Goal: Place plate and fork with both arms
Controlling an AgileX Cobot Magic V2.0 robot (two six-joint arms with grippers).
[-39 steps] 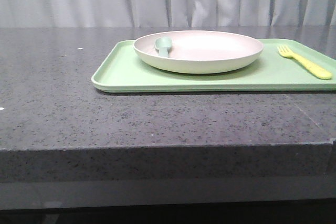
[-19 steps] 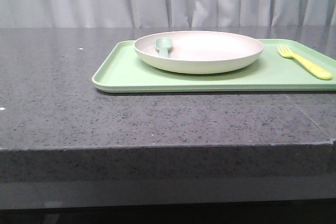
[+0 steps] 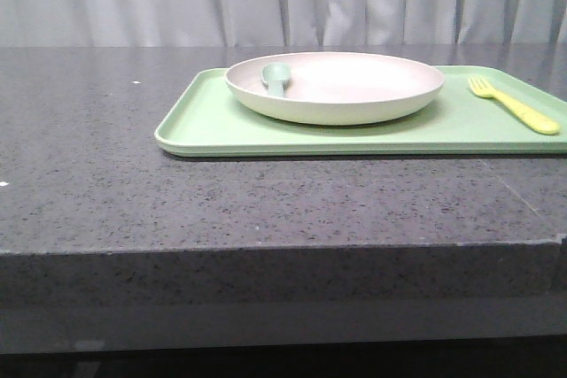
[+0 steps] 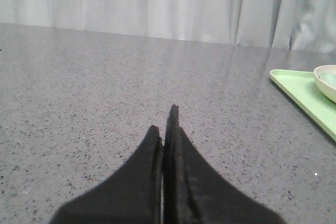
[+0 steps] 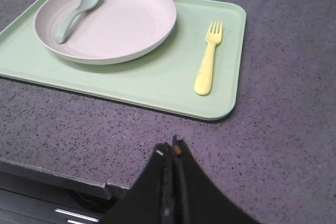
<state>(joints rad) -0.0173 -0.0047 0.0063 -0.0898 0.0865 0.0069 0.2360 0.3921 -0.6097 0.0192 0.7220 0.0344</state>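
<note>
Nothing on the table has moved since a moment ago. The green tray (image 3: 213, 121) lies on the grey table (image 3: 89, 174). On the tray sits the plate (image 3: 335, 86) with a spoon (image 3: 275, 77) inside, and the fork (image 3: 514, 105) just beside it. The left gripper (image 4: 167, 129) and right gripper (image 5: 170, 153) are pressed closed, holding nothing, well away from the tray.

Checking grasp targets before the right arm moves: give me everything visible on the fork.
The fork is small, pale yellow, plastic-looking, with short tines and a handle that widens to a rounded end. It lies flat on the light-green tray, on the bare stretch beside the plate, not touching it, tines pointing away from the robot. No gripper touches it; the right gripper sits shut, well short of the tray.
</note>
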